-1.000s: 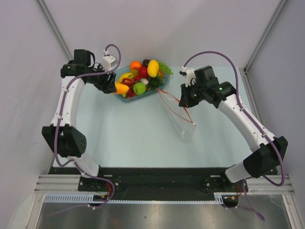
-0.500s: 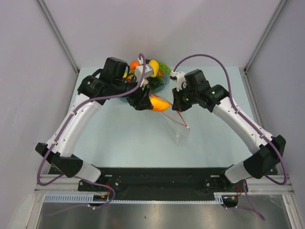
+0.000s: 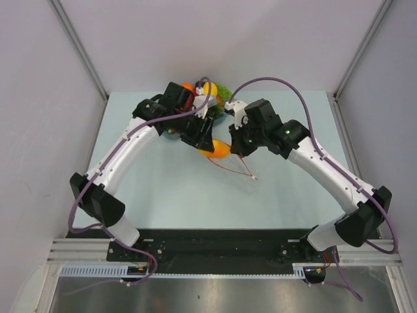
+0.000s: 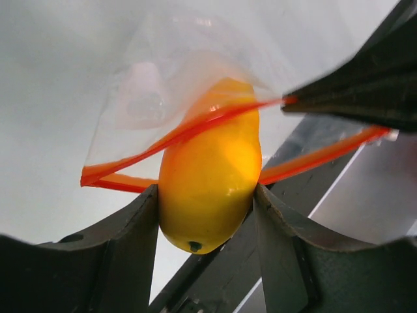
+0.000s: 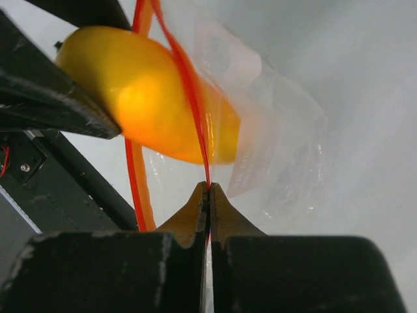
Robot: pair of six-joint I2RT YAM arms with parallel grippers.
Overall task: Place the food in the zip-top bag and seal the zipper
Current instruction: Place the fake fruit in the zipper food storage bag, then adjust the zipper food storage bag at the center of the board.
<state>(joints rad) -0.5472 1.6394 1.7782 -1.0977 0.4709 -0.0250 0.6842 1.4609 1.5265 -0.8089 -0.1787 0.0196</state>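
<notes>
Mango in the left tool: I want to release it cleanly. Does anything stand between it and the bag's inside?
Nothing visible does. The mango, gripped by the left tool, has its far end past the zipper and inside the zip-top bag, whose mouth the right tool pinches open by one strip.

From above, the left arm (image 3: 133, 143) hides most of the food (image 3: 225, 91) at twelve o'clock. In the right wrist view, bag (image 5: 280, 130) film veils the mango's (image 5: 130, 91) three-o'clock end.
</notes>
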